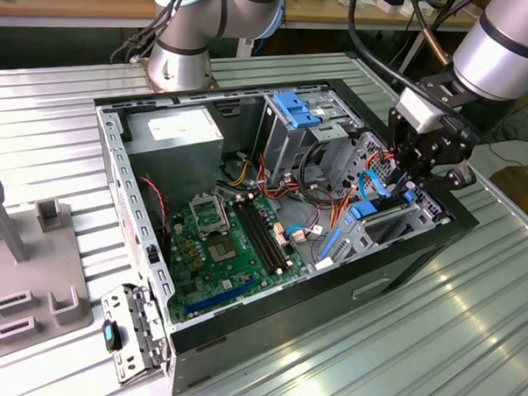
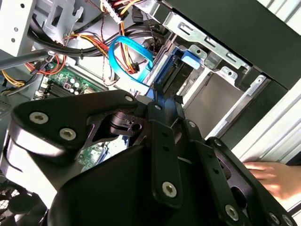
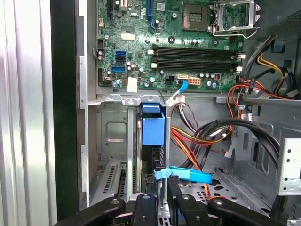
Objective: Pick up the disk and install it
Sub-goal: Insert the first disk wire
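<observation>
Claw (image 1: 415,189) is down inside the case (image 1: 402,257) by its front bay, fingers (image 3: 160,197) pinched nearly shut on the disk (image 3: 153,136), which stands on edge in that bay, blue rail showing

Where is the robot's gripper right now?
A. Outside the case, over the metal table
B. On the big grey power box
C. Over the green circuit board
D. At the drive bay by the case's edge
D: in the exterior view the gripper sits at the blue-railed disk in the bay at the case's edge.
</observation>
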